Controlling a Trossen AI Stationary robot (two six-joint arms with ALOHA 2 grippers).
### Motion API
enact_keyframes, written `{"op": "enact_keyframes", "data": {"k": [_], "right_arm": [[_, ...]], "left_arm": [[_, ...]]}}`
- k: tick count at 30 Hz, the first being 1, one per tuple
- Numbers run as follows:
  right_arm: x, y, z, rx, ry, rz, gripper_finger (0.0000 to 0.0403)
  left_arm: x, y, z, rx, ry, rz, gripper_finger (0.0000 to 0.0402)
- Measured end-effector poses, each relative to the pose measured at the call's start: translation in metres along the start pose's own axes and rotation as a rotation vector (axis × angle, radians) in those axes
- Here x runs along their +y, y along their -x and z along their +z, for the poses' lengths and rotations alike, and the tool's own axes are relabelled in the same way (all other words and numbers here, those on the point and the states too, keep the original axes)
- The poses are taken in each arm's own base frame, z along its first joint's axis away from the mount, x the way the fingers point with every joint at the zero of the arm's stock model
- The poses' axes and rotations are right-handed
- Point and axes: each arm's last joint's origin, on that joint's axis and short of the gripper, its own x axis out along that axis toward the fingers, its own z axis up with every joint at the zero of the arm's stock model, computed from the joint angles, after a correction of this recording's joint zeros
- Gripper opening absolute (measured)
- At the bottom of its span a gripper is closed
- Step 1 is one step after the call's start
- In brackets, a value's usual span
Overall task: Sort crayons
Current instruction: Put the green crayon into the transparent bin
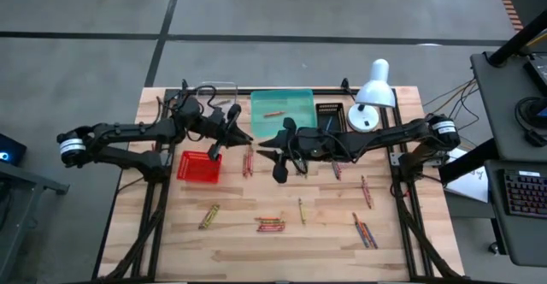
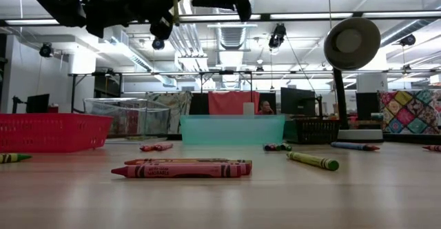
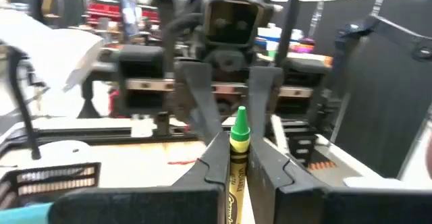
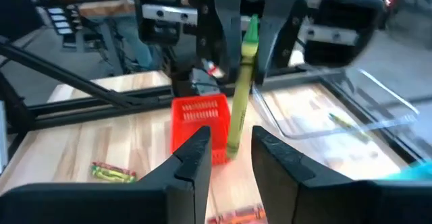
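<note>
Wooden slatted worktop (image 1: pixel 282 241), strewn with crayons (image 1: pixel 270 224) in loose clusters, most of them in front of the teal tray (image 1: pixel 281 111). Just left of that tray and above the red mesh basket (image 1: pixel 198 167): left gripper (image 3: pixel 238 158) clenched on a yellow-green crayon (image 3: pixel 239 137), held aloft. Facing it in front of the tray: right gripper (image 4: pixel 229 146), fingers (image 4: pixel 196 153) parted either side of the same crayon, released.

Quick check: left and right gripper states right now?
Left gripper: shut on the yellow-green crayon.
Right gripper: open, fingers apart around that crayon.
</note>
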Motion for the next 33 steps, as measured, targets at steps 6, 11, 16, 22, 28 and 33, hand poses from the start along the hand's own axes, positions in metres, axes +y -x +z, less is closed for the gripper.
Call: {"op": "enact_keyframes", "data": {"k": [6,11,16,22,28,33], "right_arm": [[-0.002,0.006,-0.002,0.073,-0.037,-0.034,0.0099],[-0.003,0.007,-0.004,0.090,-0.034,-0.037,0.0094],[-0.003,0.006,-0.006,0.097,-0.029,-0.039,0.0096],[-0.003,0.006,-0.009,0.124,-0.022,-0.043,0.0102],[-0.004,0.006,-0.012,0.157,-0.016,-0.049,0.0097],[-0.004,0.006,-0.013,0.163,-0.014,-0.050,0.0093]], "left_arm": [[0.027,0.013,0.022,0.140,0.044,0.164,0.0006],[0.050,0.029,0.045,0.501,0.022,0.535,0.0005],[0.069,0.043,0.056,0.863,0.004,0.868,0.0005],[0.099,0.052,0.042,1.086,0.084,0.896,0.0005],[0.128,0.060,0.012,1.251,0.158,0.856,0.0005],[0.144,0.064,-0.009,1.323,0.201,0.827,0.0005]]}}
